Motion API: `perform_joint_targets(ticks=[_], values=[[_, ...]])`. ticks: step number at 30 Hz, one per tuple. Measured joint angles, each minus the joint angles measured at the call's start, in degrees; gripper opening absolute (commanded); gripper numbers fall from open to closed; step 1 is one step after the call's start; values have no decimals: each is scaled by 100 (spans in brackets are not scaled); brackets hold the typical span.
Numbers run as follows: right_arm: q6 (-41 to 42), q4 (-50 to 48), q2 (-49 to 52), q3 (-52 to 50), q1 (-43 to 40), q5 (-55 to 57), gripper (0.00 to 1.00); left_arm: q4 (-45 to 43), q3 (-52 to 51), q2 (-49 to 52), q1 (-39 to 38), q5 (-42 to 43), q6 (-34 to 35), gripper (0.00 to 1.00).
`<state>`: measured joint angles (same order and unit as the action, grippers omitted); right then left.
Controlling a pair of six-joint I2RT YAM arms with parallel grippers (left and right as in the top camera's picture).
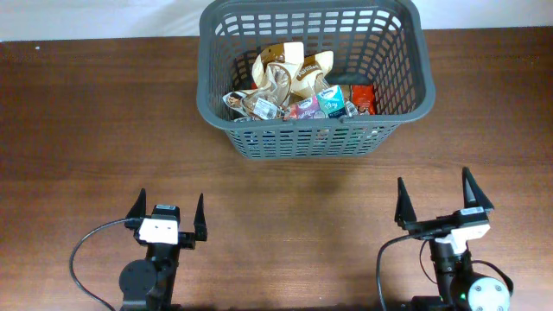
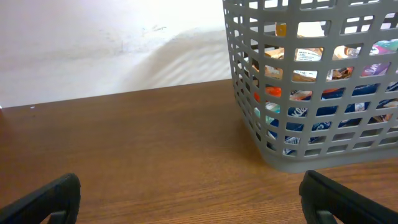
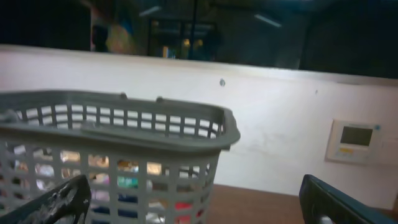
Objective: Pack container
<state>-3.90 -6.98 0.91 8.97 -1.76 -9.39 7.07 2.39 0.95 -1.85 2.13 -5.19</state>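
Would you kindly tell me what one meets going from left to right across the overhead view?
left gripper → container, with packages inside → right gripper

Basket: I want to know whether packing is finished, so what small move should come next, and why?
Probably none but a stop, with no further reach. The packages lie inside the basket, and the overhead view shows no package on the table. The left gripper and right gripper are both open, empty and apart from the basket.
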Motion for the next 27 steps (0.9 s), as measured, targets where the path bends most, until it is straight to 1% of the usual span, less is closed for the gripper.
perform_joint_targets(ticks=[8,15,20,27], values=[[-522,-492,0,-693,0,0,99,0,0,0,0,0,0,99],[-581,-492,0,-835,2,4,99,0,0,0,0,0,0,99],[-605,-232,-2,-837,4,26,99,0,0,0,0,0,0,99],[-643,382,-2,-839,4,28,99,0,0,0,0,0,0,99]])
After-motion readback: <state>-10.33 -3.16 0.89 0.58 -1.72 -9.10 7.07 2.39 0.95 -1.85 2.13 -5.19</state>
